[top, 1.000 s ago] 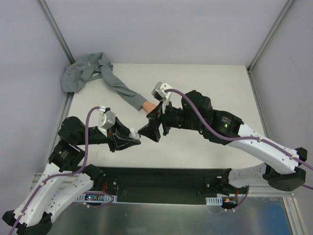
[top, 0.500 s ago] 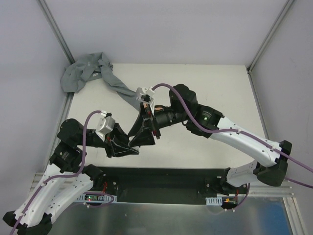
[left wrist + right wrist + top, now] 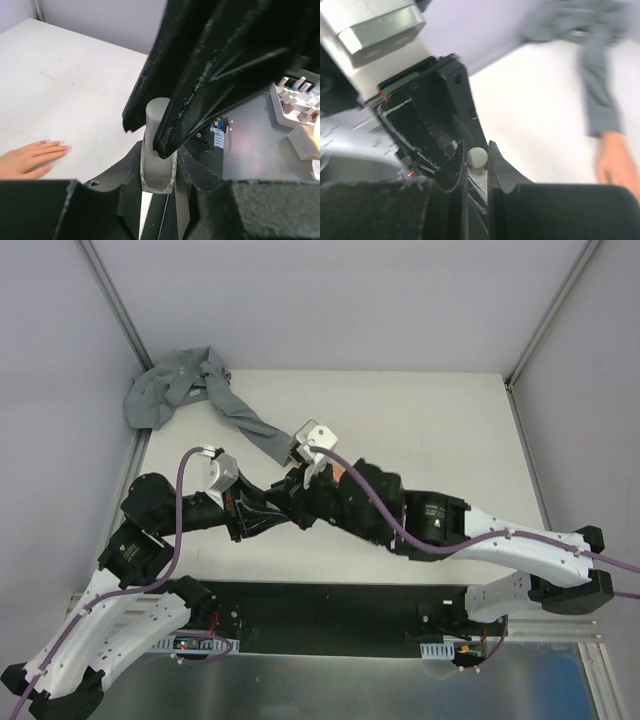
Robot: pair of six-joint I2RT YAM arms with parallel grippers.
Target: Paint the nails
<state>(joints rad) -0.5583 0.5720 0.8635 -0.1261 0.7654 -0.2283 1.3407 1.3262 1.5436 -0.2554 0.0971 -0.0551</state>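
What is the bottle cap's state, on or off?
On. The grey cap sits atop the clear bottle in the left gripper, with the right gripper shut around it.

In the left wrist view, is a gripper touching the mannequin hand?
No, the mannequin hand lies flat on the table, with bare surface between it and the left gripper holding the bottle.
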